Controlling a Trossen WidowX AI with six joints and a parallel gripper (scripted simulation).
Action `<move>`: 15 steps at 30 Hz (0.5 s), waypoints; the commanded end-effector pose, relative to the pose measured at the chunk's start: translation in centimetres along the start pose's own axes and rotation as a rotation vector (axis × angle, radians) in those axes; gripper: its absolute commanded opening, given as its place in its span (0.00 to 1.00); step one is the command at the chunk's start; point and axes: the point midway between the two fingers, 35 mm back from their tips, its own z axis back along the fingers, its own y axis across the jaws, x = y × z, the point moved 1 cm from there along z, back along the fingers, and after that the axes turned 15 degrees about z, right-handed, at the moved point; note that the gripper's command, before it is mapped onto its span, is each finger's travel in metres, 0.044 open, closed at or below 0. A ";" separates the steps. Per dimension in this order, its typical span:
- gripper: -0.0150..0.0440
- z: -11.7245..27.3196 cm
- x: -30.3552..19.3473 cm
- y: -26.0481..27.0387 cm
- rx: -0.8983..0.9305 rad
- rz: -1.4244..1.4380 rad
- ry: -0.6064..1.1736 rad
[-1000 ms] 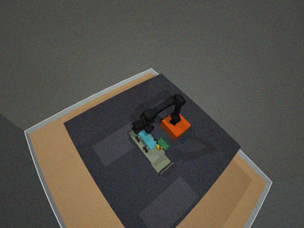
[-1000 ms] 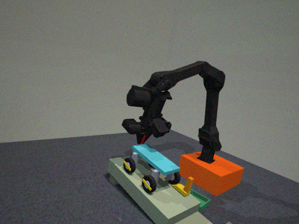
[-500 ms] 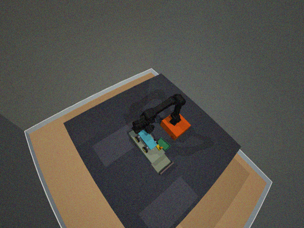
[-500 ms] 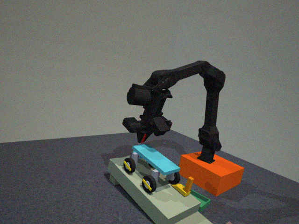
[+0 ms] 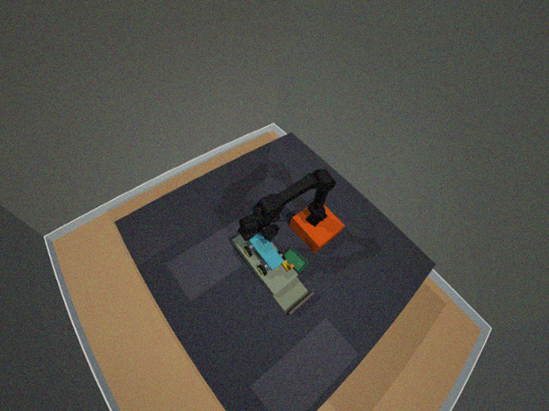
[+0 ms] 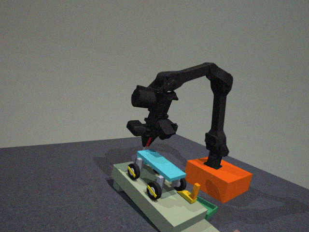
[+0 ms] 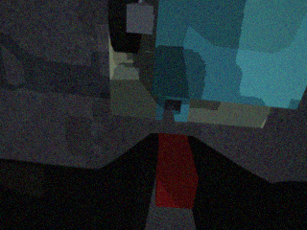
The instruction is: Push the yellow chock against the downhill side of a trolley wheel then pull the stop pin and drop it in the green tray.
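Note:
My gripper [image 6: 147, 144] [image 7: 171, 143] is shut on the red head of the stop pin [image 6: 148, 141] [image 7: 177, 172], above the ramp's uphill end. The pin's grey shaft points down behind the deck; I cannot tell whether its lower end is clear of its hole. The blue trolley [image 5: 266, 251] [image 6: 161, 163] [image 7: 216, 72] stands with its wheels on the pale green ramp [image 5: 292, 294] [image 6: 174, 212] [image 7: 134, 101]. The yellow chock [image 5: 288, 265] [image 6: 190, 197], orange handle upright, lies at the downhill side of the downhill wheel [image 6: 181, 184] nearer the tray, seemingly touching it.
The green tray [image 5: 295, 258] [image 6: 212, 210] sits beside the ramp, between it and the orange base block [image 5: 317, 239] [image 6: 207, 187] that carries the arm. A thin brownish bar [image 5: 302, 303] lies across the ramp's low end. The trolley's deck is close to the gripper on the downhill side.

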 end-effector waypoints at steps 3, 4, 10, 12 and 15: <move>0.25 0.5 -0.3 -0.1 -0.008 -0.008 0.009; 0.25 0.5 -0.4 -0.1 -0.008 -0.008 0.009; 0.25 0.7 -0.5 -0.2 -0.009 -0.008 0.009; 0.25 0.7 -0.5 -0.2 -0.009 -0.008 0.009; 0.25 0.3 -1.1 0.1 -0.008 -0.008 0.010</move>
